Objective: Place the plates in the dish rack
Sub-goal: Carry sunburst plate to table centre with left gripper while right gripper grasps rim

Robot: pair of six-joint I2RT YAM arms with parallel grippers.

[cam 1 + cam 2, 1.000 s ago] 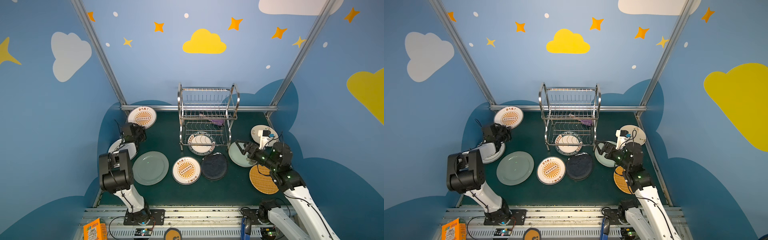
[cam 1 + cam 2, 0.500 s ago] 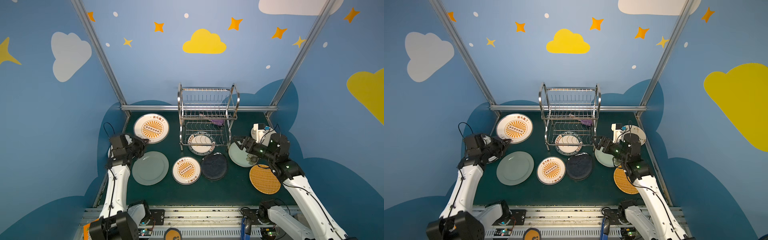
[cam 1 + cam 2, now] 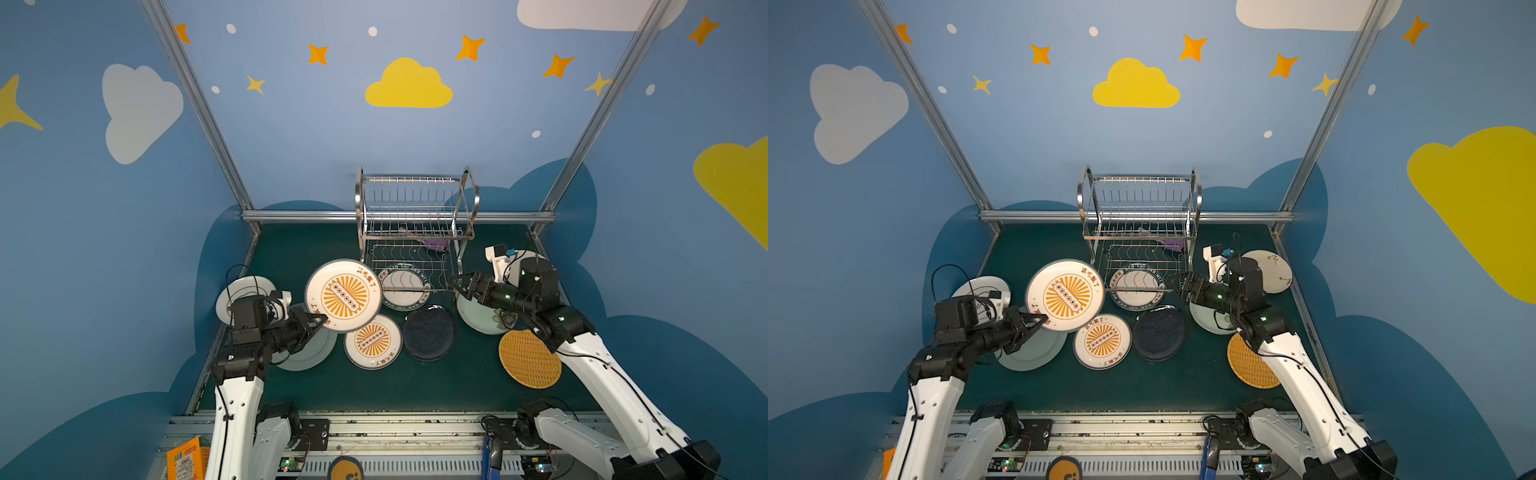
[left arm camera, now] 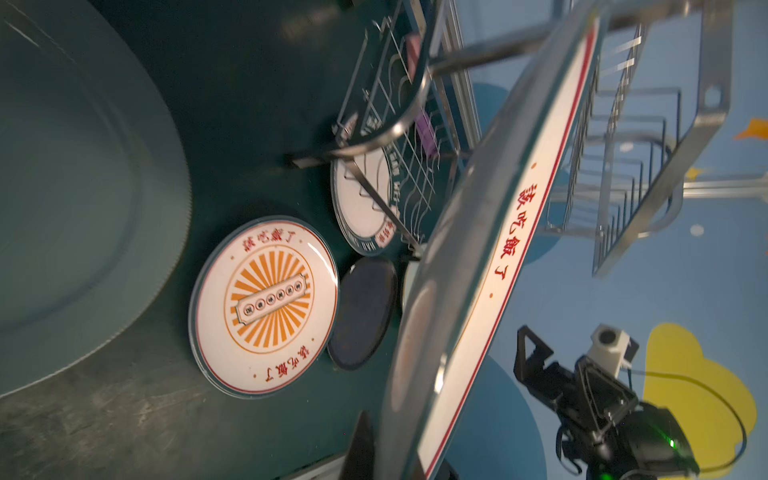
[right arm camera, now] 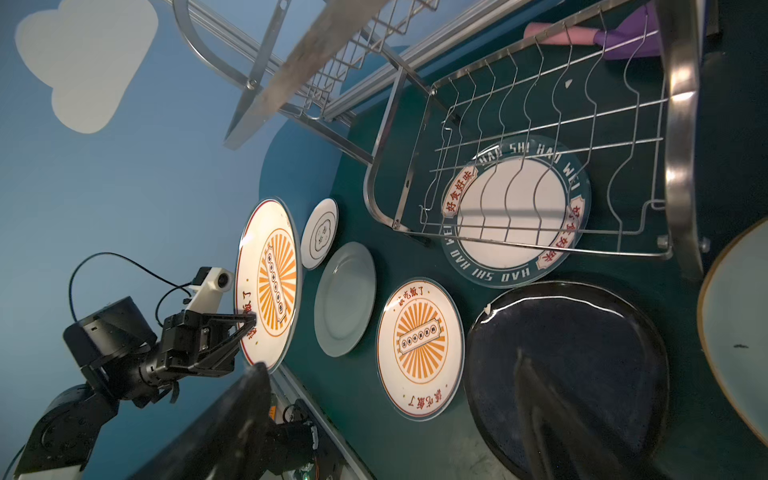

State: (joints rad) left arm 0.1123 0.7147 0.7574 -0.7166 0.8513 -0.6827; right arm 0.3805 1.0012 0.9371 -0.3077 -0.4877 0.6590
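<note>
Dish rack (image 3: 466,199): two-tier shiny steel wire frame at the back middle of the green table (image 3: 299,249). No plate stands in either tier, so loading looks barely begun.
Held sunburst plate (image 3: 343,296): glossy white with orange rays and red lettering on the rim. It is off the table, tilted face-up, just left of the rack's lower tier. Judged step: carrying it to the rack. Next it needs handing over to the right gripper, keeping clear of the side tube.
Plates on the table: the lettered-rim plate (image 3: 401,291) lies flat under the lower tier's wires, partly poking out. A second sunburst plate (image 3: 372,340), navy plate (image 3: 428,332), pale green plate (image 3: 307,353), woven tan plate (image 3: 528,359) and cream floral plate (image 3: 482,320) lie in front. The emblem plate (image 3: 241,291) is at far left.
Left gripper (image 3: 320,319): clamped on the held plate's near rim by the thin edge only, so slipping is a risk.
Right gripper (image 3: 459,282): jaws spread and empty, hovering by the rack's front right corner above the floral plate.
</note>
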